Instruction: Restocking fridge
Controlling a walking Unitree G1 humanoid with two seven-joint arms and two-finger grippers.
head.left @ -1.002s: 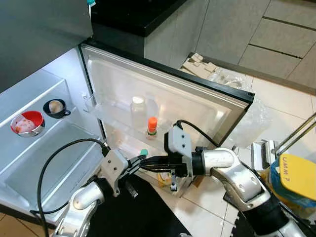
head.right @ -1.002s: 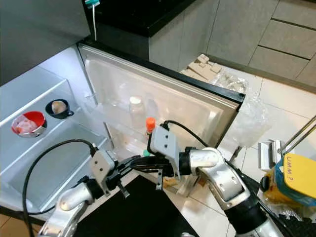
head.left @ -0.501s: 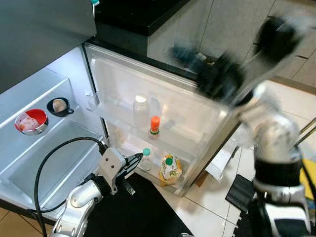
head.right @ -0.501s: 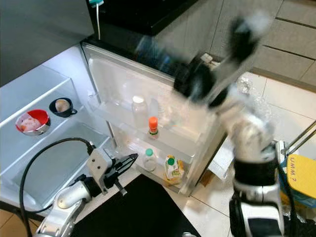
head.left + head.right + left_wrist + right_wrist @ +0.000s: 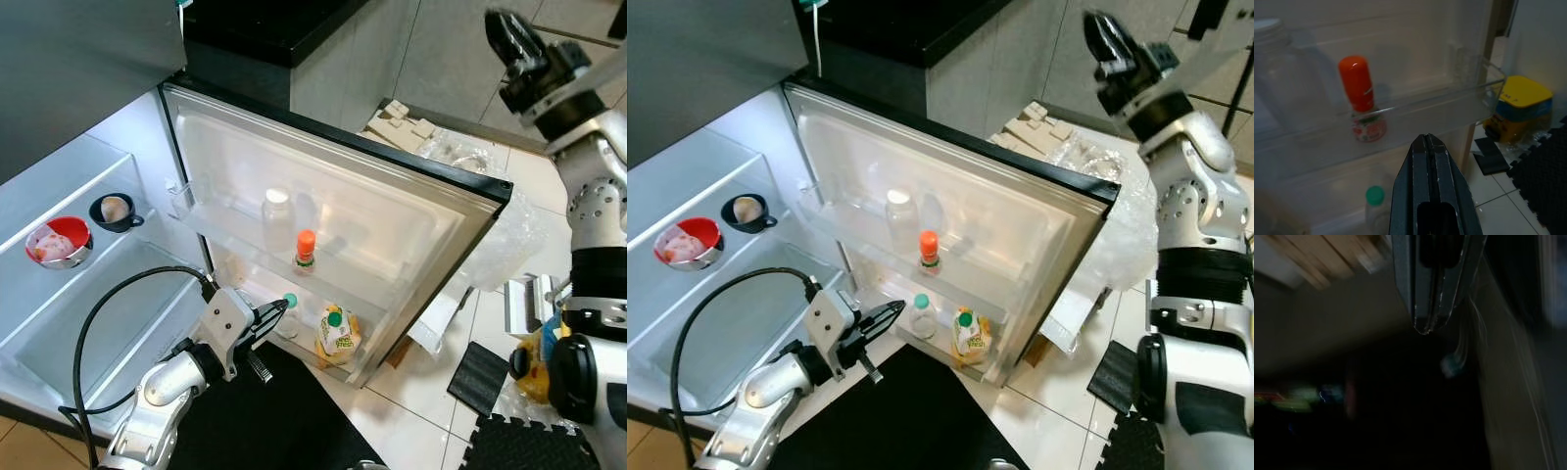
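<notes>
— So, where are your claws right now?

— My left gripper (image 5: 284,306) is low, by the bottom of the open fridge door (image 5: 392,211), fingers pressed flat together and carrying nothing. The tips point at the lower door shelf. My right gripper (image 5: 1100,29) is raised high over the door's outer edge, in front of the grey cabinets (image 5: 1019,59); its fingers look pinched together with nothing between them, though the wrist picture is dark and smeared.

— And the stock?

— On the upper door shelf (image 5: 245,230) a clear jar with a white lid (image 5: 277,219) stands upright, and just beside it a small bottle with an orange cap (image 5: 305,253). On the lower shelf there is a small green-capped bottle (image 5: 288,315), just beyond my left fingertips, and next to it a yellow pouch with a green cap (image 5: 334,336).

— Anything inside the fridge itself?

— A red bowl (image 5: 57,244) and a dark cup (image 5: 113,211) holding something pale sit near each other on an inner shelf.

— And the floor?

— White tile, a black mat (image 5: 911,411) under me, and a yellow-lidded container (image 5: 1518,105) beyond the door.
</notes>
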